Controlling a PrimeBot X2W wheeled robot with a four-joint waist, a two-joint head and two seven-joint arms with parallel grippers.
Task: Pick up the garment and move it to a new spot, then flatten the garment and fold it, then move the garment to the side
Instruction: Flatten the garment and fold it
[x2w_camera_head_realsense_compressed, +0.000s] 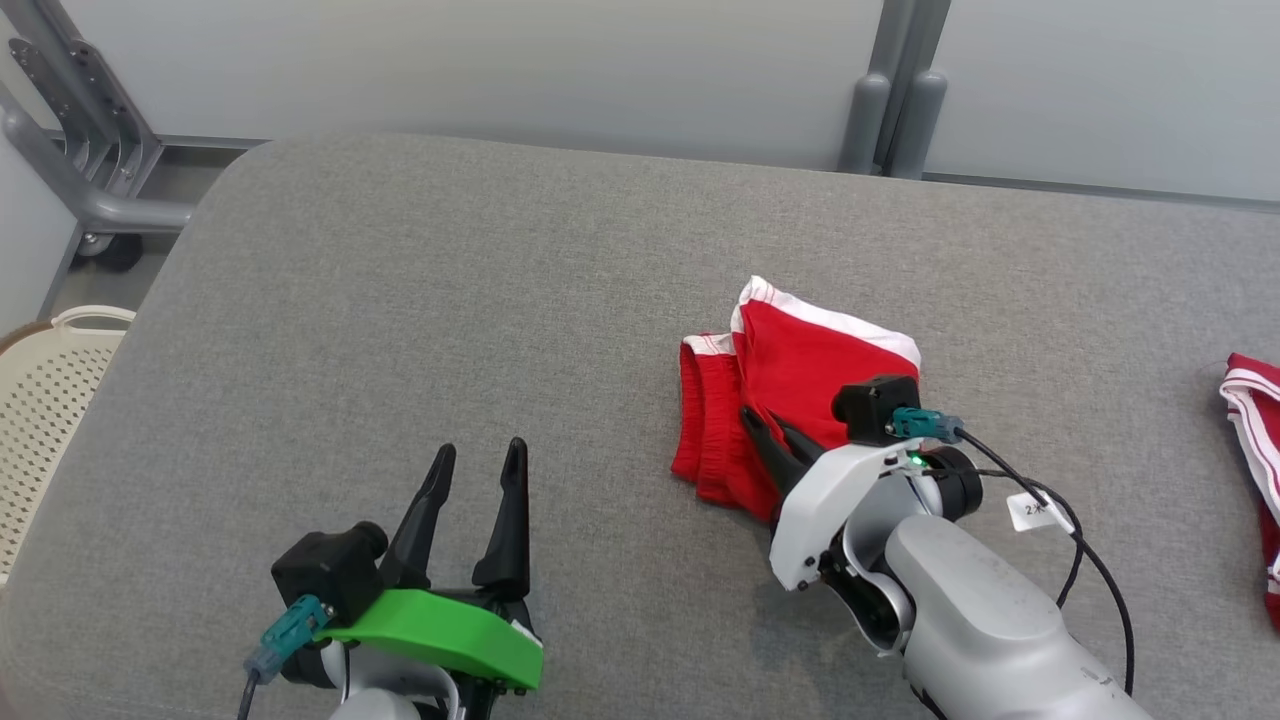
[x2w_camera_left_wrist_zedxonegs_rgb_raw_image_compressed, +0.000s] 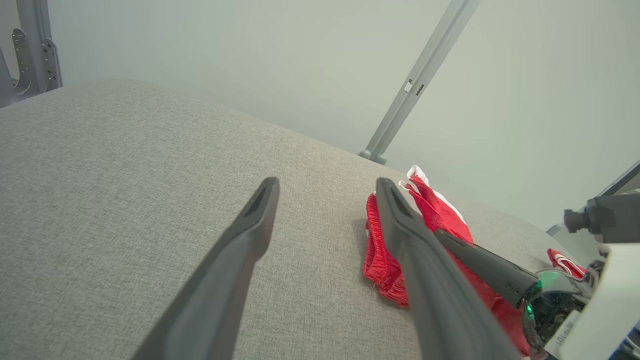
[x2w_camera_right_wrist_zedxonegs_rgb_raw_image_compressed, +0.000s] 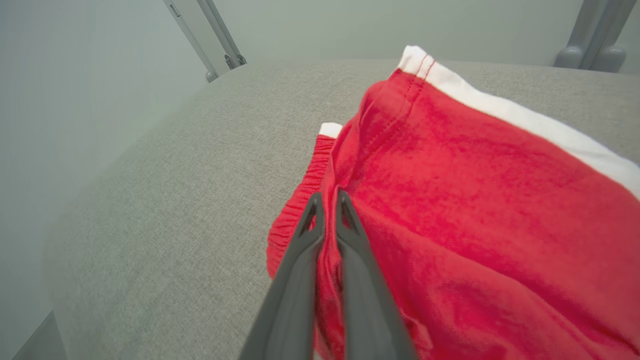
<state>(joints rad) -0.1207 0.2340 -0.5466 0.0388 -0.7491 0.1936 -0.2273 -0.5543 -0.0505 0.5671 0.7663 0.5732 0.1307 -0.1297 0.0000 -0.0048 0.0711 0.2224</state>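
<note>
The garment is a pair of red shorts with white trim, lying bunched and folded over on the grey padded table, right of centre. My right gripper reaches in from the lower right and is shut on a ridge of red cloth near the elastic waistband. In the right wrist view, the right gripper has the garment pinched between its fingers. My left gripper stands open above bare table at the lower left, well left of the shorts. In the left wrist view, the left gripper holds nothing, and the garment lies past its right finger.
Another red and white cloth lies at the table's right edge. A cream perforated basket sits on the floor off the left edge. A grey metal frame on wheels stands at the far left, and grey posts rise behind the table.
</note>
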